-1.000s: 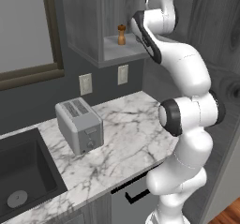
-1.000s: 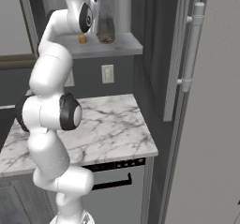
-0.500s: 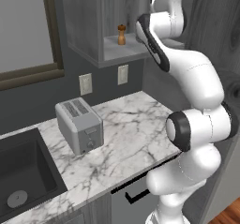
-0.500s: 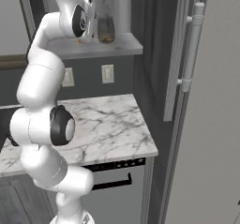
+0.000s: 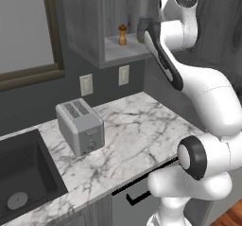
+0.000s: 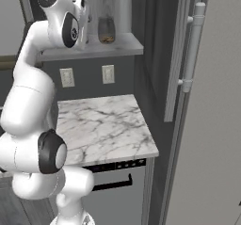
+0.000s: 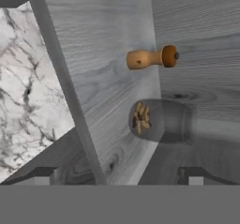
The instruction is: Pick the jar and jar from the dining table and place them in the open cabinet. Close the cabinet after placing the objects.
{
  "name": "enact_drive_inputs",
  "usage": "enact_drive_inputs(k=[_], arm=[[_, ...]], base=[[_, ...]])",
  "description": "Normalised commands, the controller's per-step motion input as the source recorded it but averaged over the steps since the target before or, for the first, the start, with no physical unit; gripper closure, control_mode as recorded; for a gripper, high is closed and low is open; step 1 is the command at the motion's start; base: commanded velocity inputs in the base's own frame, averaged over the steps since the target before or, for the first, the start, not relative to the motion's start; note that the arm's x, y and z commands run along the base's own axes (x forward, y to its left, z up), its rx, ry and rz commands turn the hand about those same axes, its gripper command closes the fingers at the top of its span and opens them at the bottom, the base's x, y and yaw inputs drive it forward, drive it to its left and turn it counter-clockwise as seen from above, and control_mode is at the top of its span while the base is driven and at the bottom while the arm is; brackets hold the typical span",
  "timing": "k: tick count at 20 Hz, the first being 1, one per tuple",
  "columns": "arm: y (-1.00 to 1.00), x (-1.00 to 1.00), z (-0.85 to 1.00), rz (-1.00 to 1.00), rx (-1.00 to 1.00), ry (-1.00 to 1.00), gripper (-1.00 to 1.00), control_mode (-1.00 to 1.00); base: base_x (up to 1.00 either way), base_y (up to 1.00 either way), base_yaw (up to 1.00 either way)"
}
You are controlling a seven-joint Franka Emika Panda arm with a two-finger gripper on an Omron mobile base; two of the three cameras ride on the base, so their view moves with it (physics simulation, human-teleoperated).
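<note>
Claw (image 7: 119, 174) open, apart from shelved jar (image 7: 159, 120).

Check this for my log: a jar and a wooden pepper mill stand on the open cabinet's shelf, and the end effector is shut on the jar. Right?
Not quite. The jar and pepper mill do stand on the cabinet shelf, but the end effector is open and apart from the jar, as the hand view shows.

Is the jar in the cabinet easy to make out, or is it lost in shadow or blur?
Hand view: the jar is soft, dim and see-through, its contents clear, beside a sharper wooden pepper mill. Right base view: the jar reads plainly on the cabinet shelf. Left base view: arm largely hides it.
</note>
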Motion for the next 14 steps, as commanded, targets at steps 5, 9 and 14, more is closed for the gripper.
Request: enact_drive_inputs(k=[5, 9, 14], arm=[[0.00, -0.77, 0.04, -0.03, 0.00, 0.00, -1.00, -1.00], [0.00, -0.75, 0.15, -0.10, 0.00, 0.00, -1.00, -1.00], [0.08, -0.75, 0.19, -0.22, 0.00, 0.00, -1.00, -1.00]], base=[[0.00, 0.00, 0.00], [0.00, 0.00, 0.00], [0.00, 0.00, 0.00]])
